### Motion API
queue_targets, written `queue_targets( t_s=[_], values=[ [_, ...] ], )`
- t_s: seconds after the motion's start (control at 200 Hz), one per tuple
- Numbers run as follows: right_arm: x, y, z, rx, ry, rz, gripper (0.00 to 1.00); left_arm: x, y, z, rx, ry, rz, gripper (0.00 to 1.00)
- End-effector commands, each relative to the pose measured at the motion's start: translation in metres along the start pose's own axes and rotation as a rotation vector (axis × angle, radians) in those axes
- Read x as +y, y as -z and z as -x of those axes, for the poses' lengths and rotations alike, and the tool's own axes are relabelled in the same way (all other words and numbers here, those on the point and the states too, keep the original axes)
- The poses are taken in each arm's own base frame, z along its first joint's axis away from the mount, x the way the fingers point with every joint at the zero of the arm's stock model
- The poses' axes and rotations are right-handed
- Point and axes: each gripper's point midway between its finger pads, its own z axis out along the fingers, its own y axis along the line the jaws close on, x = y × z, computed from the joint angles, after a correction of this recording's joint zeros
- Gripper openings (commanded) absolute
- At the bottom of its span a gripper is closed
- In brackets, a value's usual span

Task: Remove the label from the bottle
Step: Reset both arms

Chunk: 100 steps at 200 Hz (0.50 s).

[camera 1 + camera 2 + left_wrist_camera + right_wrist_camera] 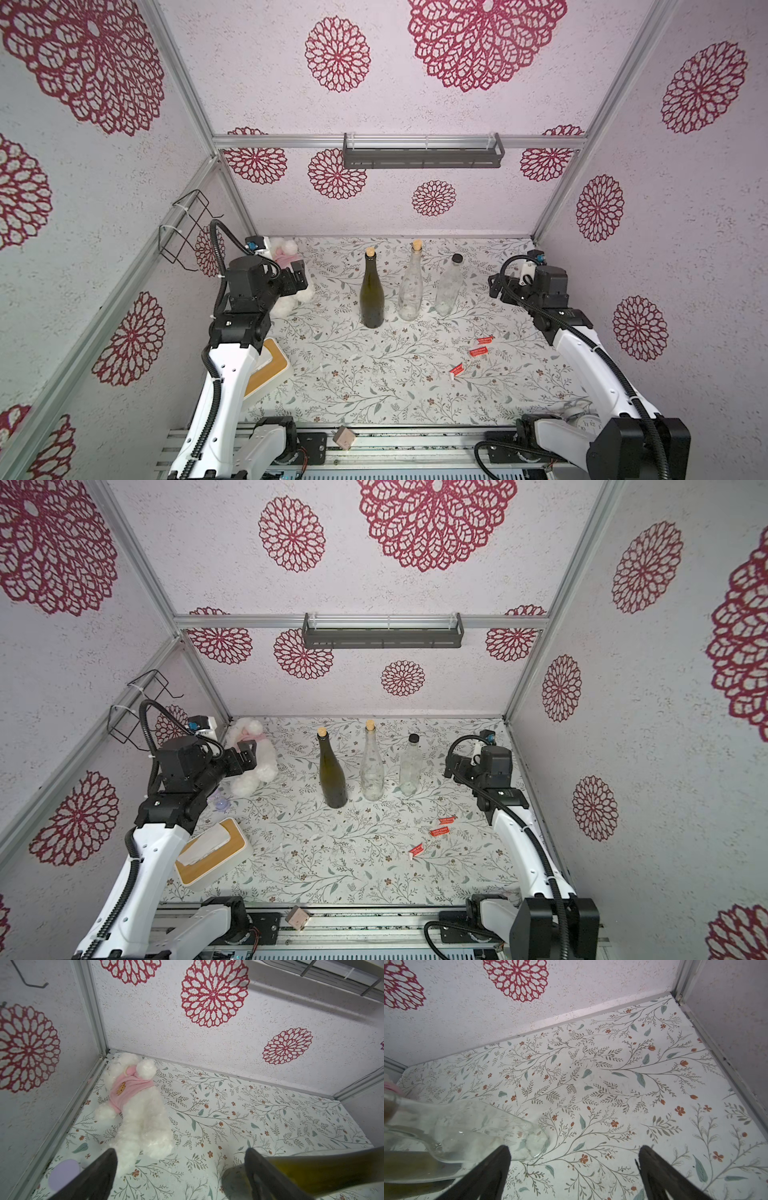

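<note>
While you look down on the table [374,386], its two arms reach in from the near edge. Your left gripper [297,276] stands spread wide and empty by the plush [286,305]; your right gripper [494,284] gapes just as wide, holding nothing, near the capped bottle [449,286]. That one, the clear bottle [410,291] and the green bottle [371,295] stand upright in a row mid-table. Three red labels [478,352] lie loose on the table, right of the row toward the arm bases, touching no bottle.
</note>
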Motion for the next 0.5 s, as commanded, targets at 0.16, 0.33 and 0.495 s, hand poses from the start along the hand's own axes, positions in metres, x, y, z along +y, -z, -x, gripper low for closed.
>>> queue_targets(
  t_s=[0.16, 0.33, 0.495],
  values=[
    [0.032, -0.017, 0.011, -0.066, 0.129, 0.048, 0.99, 0.025, 0.025, 0.007, -0.165, -0.018, 0.117, 0.97],
    [0.028, -0.029, 0.01, -0.074, 0.187, 0.022, 0.99, 0.047, 0.008, -0.02, -0.213, -0.029, 0.207, 0.97],
    [0.008, -0.036, 0.006, -0.119, 0.244, -0.075, 0.99, 0.061, -0.017, -0.052, -0.269, -0.073, 0.246, 0.97]
  ],
)
